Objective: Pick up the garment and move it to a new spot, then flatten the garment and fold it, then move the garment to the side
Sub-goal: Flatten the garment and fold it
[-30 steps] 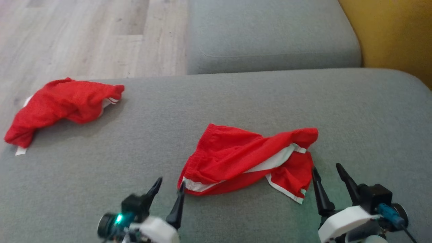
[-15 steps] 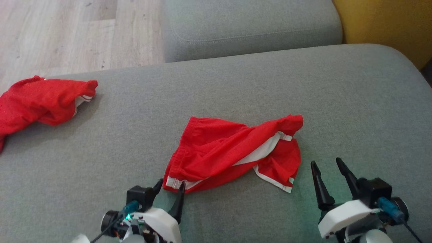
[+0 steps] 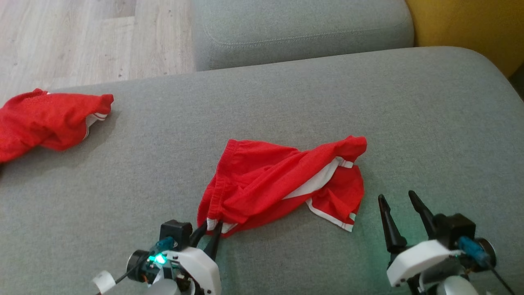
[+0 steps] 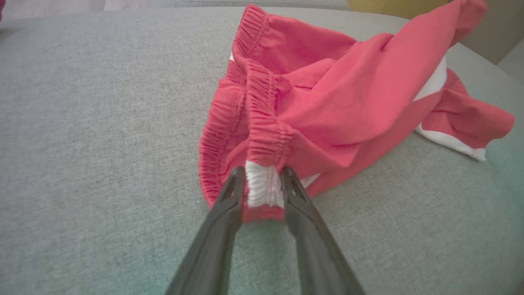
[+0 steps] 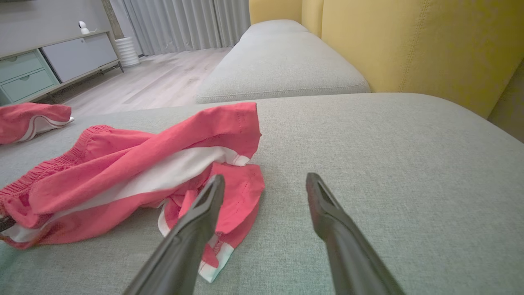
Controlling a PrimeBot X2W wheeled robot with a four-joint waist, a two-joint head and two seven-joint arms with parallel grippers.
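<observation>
Red shorts with white stripes (image 3: 278, 184) lie crumpled on the grey sofa cushion (image 3: 262, 114). My left gripper (image 3: 211, 229) is closing on the near left corner of their waistband (image 4: 264, 190), where red elastic meets a white stripe. The right gripper (image 3: 397, 198) hovers open just right of the shorts' leg hem (image 5: 221, 250), with nothing between its fingers. In the right wrist view the shorts (image 5: 135, 172) spread to the left of that gripper (image 5: 264, 182).
A second pair of red shorts (image 3: 45, 121) lies at the cushion's left edge. Another grey cushion (image 3: 299, 28) sits beyond, wooden floor (image 3: 82, 41) lies at the far left, and a yellow backrest (image 3: 470, 28) rises at the right.
The left gripper moved forward and began closing on the waistband corner, bunching it slightly. The head camera shifted, so the whole scene sits differently. The right gripper stayed open.
</observation>
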